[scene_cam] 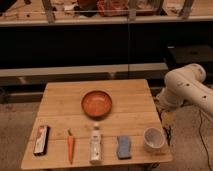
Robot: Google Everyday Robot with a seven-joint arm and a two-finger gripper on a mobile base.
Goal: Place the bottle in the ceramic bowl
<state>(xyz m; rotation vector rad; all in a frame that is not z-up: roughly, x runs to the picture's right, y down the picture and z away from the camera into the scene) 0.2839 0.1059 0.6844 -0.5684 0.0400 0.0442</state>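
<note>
Arm [186, 84] folded at rt; gripper [167, 120] hangs low below it, jaws apart

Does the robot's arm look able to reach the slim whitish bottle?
Probably yes: the end effector hangs by the wooden table's right edge, and the white-capped bottle sits uncovered between orange carrot and blue sponge.

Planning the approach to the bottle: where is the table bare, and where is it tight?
Bare: the table on both sides of the bowl. Crowded: front row, pack, carrot, bottle, sponge, cup. Gripper hangs off the table by the cup.
</note>
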